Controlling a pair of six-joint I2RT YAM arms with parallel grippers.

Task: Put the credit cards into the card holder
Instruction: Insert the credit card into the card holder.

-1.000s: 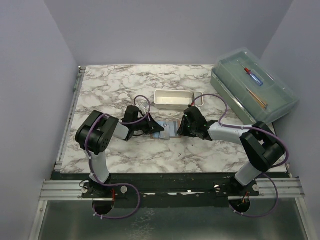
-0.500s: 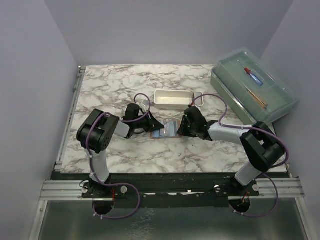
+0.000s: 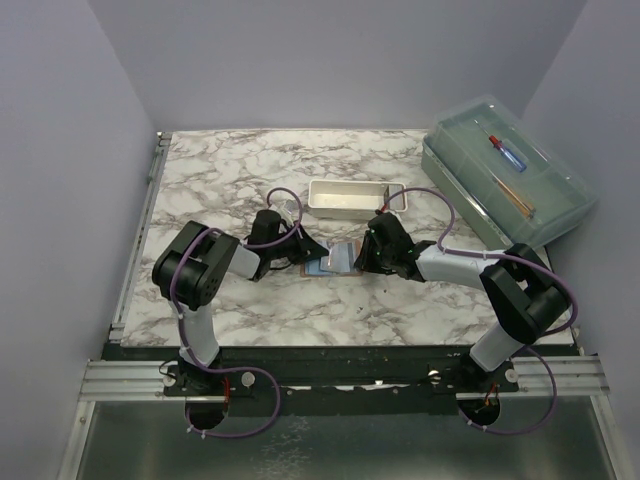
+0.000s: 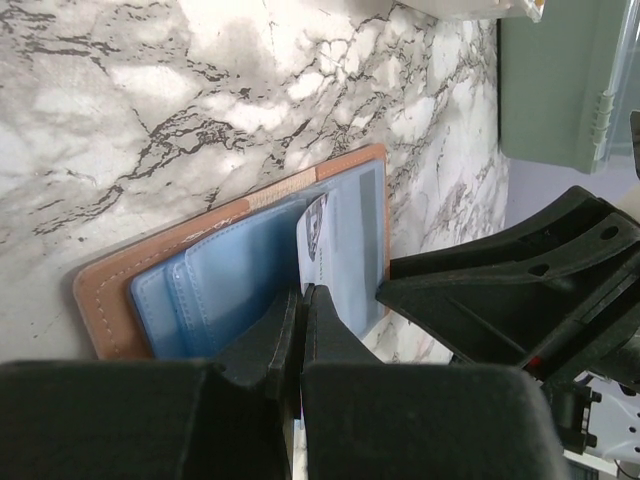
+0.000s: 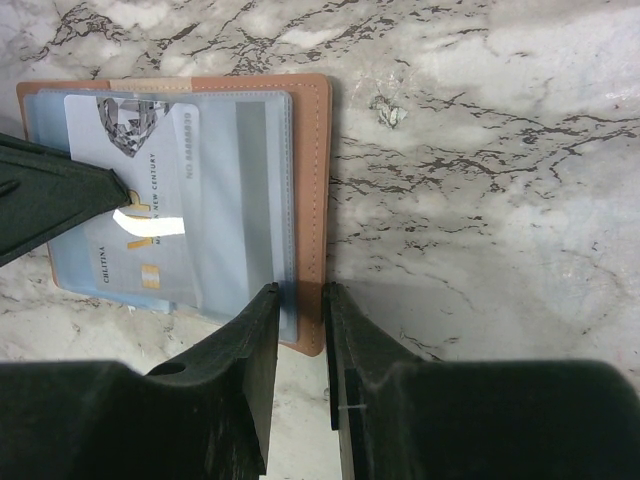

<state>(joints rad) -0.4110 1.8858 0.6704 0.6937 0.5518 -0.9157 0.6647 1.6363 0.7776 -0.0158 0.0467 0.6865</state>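
Note:
The card holder [image 3: 338,260] lies open and flat mid-table, tan outside [image 5: 312,180], blue-grey inside [image 4: 200,285]. One pale credit card [image 5: 150,200] with a dark picture sits on its right panel partly under a clear sleeve, and most of it sticks out past the sleeve. My left gripper [image 4: 301,292] is shut, its tips pressed together against the card's [image 4: 345,230] left edge. My right gripper [image 5: 298,292] stands a narrow gap apart, straddling the holder's right edge. Both grippers [image 3: 312,255] [image 3: 362,262] flank the holder in the top view.
A white rectangular tray [image 3: 355,197] stands just behind the holder. A large clear lidded box [image 3: 510,180] with a red and blue tool inside sits at the back right. The two arms nearly meet over the holder.
My left gripper has shifted slightly back and left, then settled, still at the holder's left side. The right arm and the holder have hardly moved.

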